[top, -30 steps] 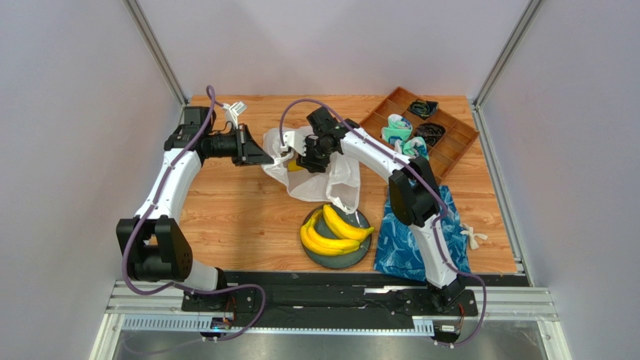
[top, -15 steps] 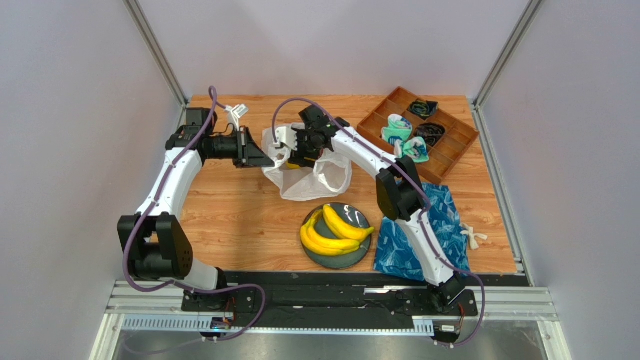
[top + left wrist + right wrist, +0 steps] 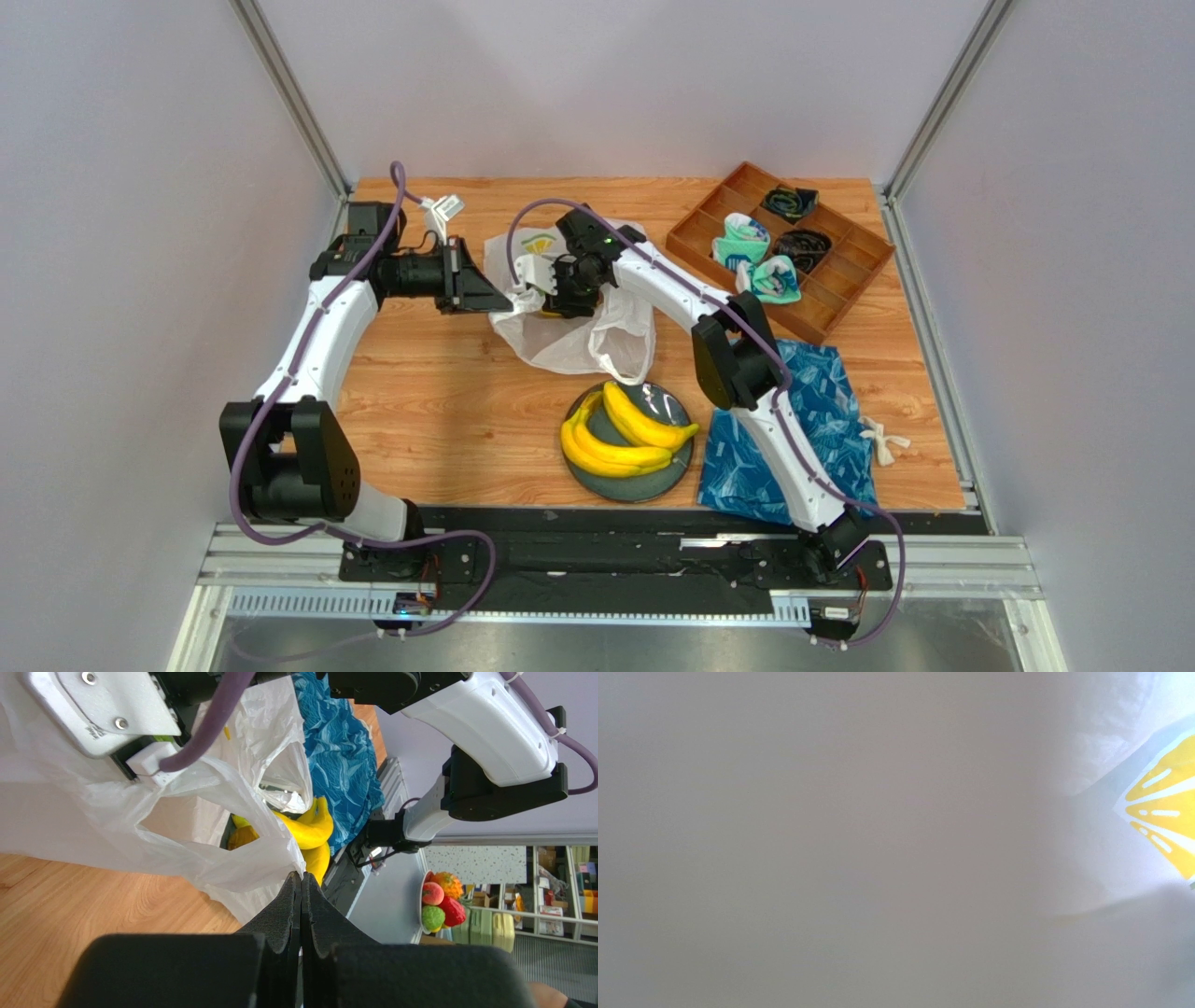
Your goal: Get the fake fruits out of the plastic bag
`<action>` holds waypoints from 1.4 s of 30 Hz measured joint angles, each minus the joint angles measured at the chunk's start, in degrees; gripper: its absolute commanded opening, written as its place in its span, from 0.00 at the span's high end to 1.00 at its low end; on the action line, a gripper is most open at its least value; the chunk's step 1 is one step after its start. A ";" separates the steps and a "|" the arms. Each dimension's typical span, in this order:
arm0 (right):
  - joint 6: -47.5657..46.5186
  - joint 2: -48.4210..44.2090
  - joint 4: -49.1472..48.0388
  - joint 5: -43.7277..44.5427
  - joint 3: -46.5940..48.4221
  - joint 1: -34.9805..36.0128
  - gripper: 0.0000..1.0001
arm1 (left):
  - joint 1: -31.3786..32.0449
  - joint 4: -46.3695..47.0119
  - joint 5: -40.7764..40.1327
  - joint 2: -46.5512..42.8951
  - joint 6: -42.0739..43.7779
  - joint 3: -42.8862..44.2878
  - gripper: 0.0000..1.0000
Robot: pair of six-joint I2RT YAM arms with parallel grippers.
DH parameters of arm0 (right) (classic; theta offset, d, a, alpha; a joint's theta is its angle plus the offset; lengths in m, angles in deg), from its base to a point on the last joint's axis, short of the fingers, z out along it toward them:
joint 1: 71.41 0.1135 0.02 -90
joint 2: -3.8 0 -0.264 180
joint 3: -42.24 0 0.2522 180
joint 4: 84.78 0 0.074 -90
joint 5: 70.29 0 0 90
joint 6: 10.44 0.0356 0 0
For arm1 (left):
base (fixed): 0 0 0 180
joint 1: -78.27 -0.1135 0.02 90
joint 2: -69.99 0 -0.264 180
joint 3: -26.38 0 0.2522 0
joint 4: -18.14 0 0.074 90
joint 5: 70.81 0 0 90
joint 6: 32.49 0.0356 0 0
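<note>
At the near side, a bunch of glossy yellow plastic bananas [image 3: 627, 431] lies on a dark grey round plate [image 3: 638, 486], already outside the thin white translucent plastic bag [image 3: 578, 343] just beyond. Farther back, the left gripper [image 3: 301, 880] is pinched shut on the bag's rim, while the right gripper [image 3: 551, 283] reaches inside; white film fills its camera, so I cannot tell how its jaws stand. Fishing out another fruit seems the step; next it must lift it out without snagging film.
</note>
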 measured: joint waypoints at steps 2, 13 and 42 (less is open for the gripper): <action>0.02 -2.05 0.15 -0.48 -2.99 0.00 0.77 | 0.00 0.52 0.07 0.07 -0.31 0.00 1.00; 4.63 -24.79 4.66 -6.56 -14.34 0.00 0.75 | 0.09 4.07 -0.96 6.80 -4.13 9.07 1.00; 21.99 -40.11 18.18 -2.29 -47.04 -4.79 0.80 | 0.09 6.10 -5.01 5.81 -7.63 12.41 1.00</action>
